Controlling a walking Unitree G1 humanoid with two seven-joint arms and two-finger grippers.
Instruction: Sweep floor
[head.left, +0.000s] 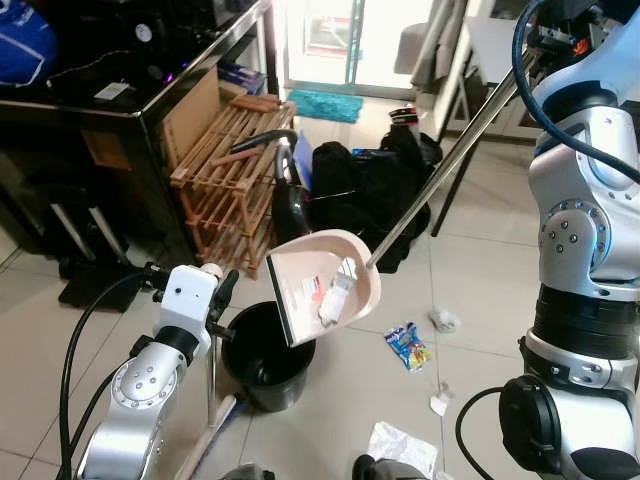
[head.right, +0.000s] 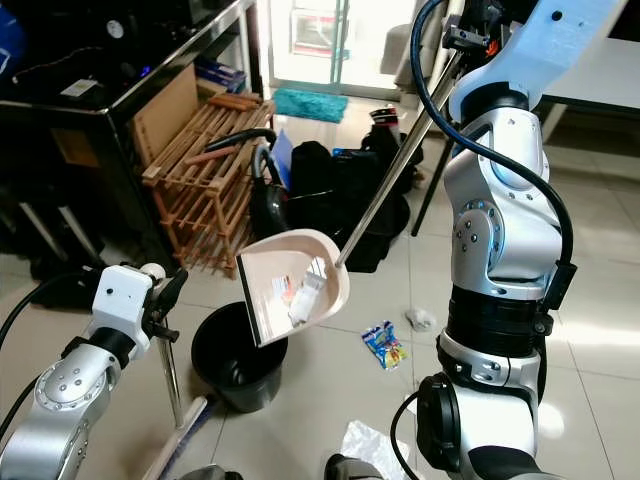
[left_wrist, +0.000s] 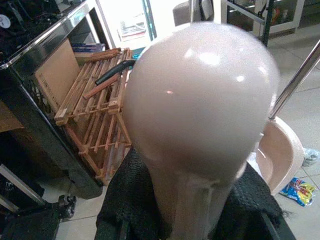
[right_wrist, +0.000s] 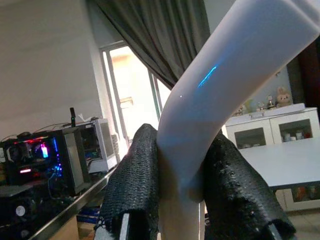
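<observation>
A pink dustpan (head.left: 320, 285) hangs tilted over a black bin (head.left: 262, 365), with white scraps (head.left: 335, 295) lying in its scoop. Its long metal pole (head.left: 450, 160) rises to the upper right. My right gripper (right_wrist: 182, 200) is shut on the white curved grip at the pole's top. My left gripper (head.left: 218, 300) is left of the bin, shut on the broom handle (head.left: 210, 380). The handle's rounded pink top (left_wrist: 200, 100) sits between the fingers (left_wrist: 125, 200). A blue snack wrapper (head.left: 407, 346) and crumpled paper (head.left: 444, 320) lie on the tiles right of the bin.
A wooden rack (head.left: 235, 170) leans against a black desk (head.left: 100, 110) at the left. Black bags (head.left: 370, 190) are heaped behind the dustpan. White plastic (head.left: 402, 445) and a paper scrap (head.left: 440, 402) lie near my feet. A teal mat (head.left: 325, 105) lies by the doorway.
</observation>
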